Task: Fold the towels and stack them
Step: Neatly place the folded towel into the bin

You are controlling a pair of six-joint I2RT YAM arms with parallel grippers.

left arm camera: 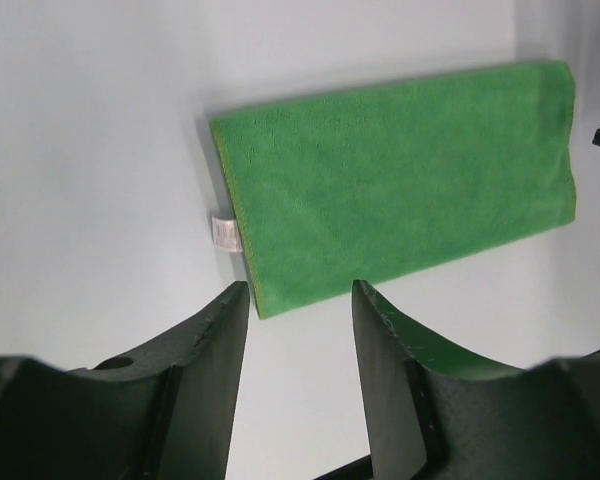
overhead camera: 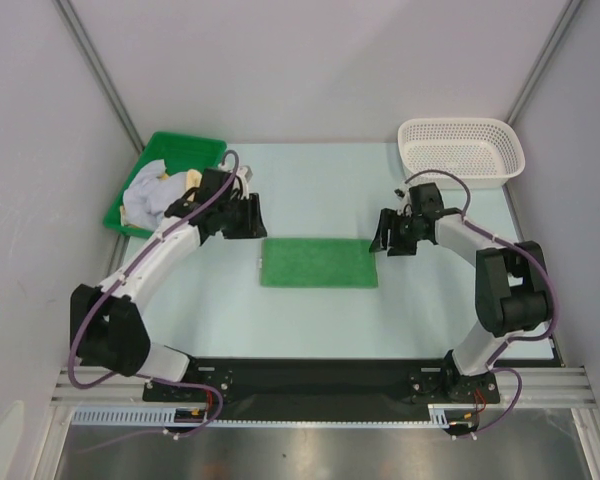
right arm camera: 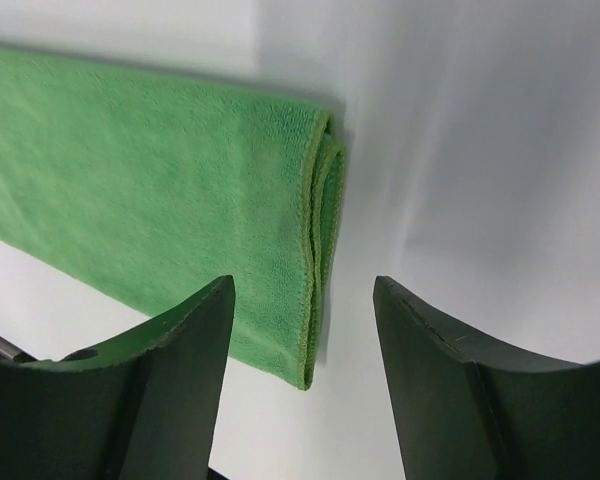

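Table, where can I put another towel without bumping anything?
Bare table lies at the back, between the green bin and white basket, and in front, between the green towel and the black rail. It is crowded at the towel's two ends, where the left gripper and right gripper hover open.

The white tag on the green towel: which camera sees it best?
The left wrist view. There the white tag sticks out from a short edge of the green towel. The top external view is too far away to make it out, and the right wrist view shows only the towel's other, folded end.
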